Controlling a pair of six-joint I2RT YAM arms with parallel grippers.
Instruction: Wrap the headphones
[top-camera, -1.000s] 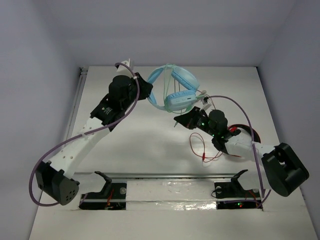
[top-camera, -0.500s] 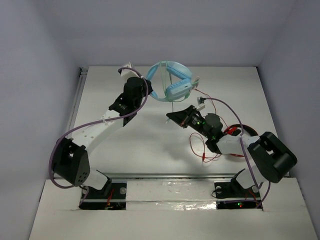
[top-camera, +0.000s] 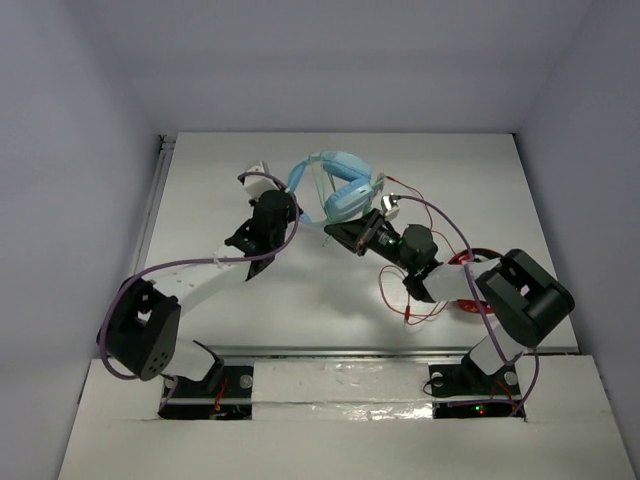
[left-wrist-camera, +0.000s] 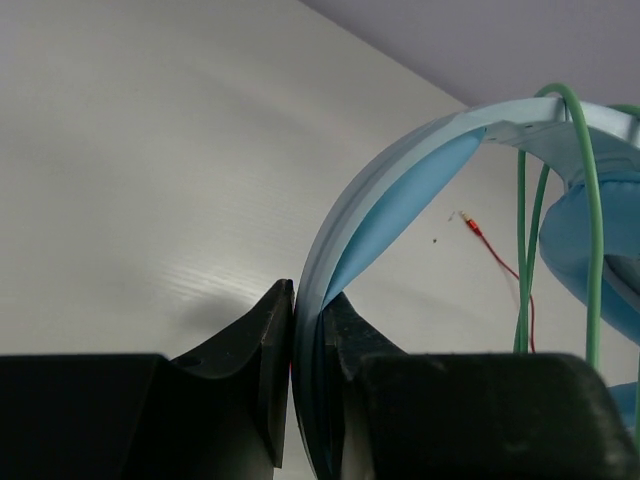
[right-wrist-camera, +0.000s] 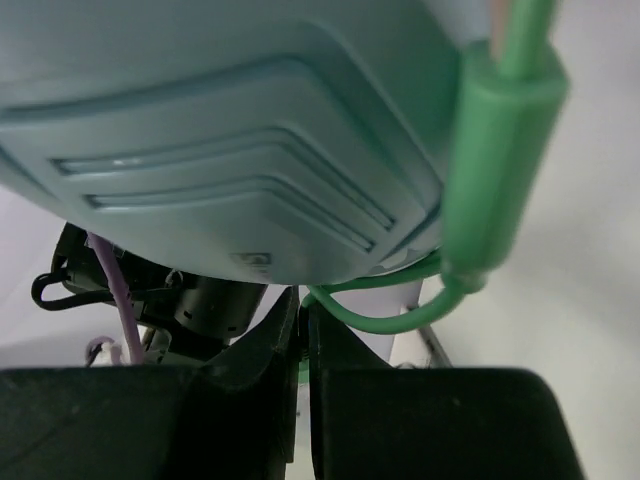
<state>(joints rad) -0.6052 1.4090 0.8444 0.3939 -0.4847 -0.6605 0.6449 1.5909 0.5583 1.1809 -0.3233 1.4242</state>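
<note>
The light blue headphones (top-camera: 335, 185) are held above the table's far middle. My left gripper (top-camera: 292, 205) is shut on the wide headband (left-wrist-camera: 400, 190). The pale green cable (left-wrist-camera: 590, 200) runs in loops over the headband and past the ear cup (left-wrist-camera: 595, 255). My right gripper (top-camera: 352, 228) is shut on the green cable (right-wrist-camera: 400, 318) just under the ear cup's ribbed shell (right-wrist-camera: 220, 140). The cable's thick green plug sleeve (right-wrist-camera: 500, 150) hangs at the right of that view.
Smaller red headphones (top-camera: 480, 275) with a loose red cable (top-camera: 405, 300) lie on the table at the right, under my right arm. White walls close in the table at the back and sides.
Both arms have drawn in toward the table's middle. The headphones have come down and nearer with the left gripper, and the right gripper has closed up under the ear cup.
</note>
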